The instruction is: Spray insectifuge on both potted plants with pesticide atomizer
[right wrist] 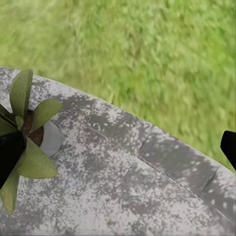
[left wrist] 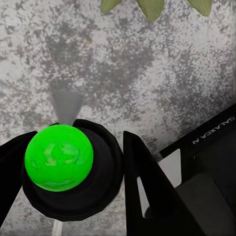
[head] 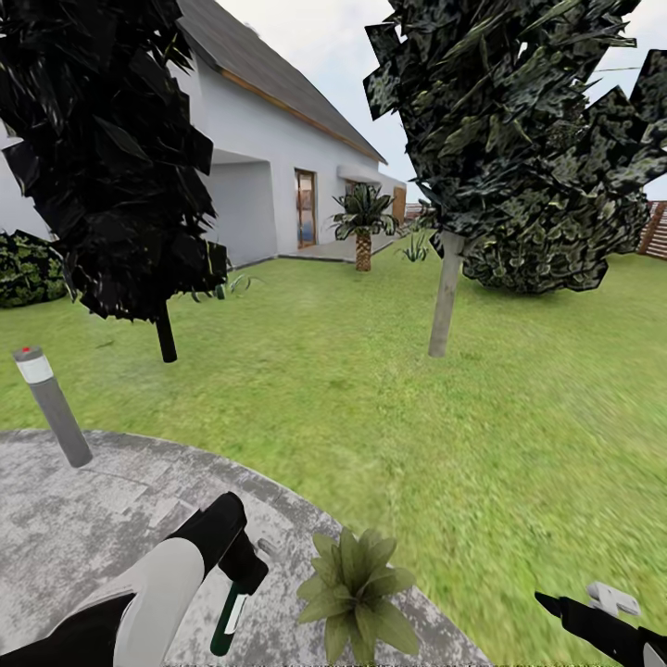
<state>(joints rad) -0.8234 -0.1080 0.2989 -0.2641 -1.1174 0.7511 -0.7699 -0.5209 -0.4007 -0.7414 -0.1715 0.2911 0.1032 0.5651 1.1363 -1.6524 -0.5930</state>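
Left gripper (left wrist: 73, 196) jaws clamp atomizer (left wrist: 59, 158); pickup done. Potted plant (head: 357, 593) close; spraying left. Right gripper (head: 556, 607) jaw state unclear.

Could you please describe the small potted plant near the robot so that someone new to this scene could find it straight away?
Start at the round grey paved patch at the near edge of the lawn. The potted plant stands on the paving's rim, just beside the left hand. It is a low rosette of broad pointed green leaves in a tiny grey pot, far smaller than the distant palm by the house.
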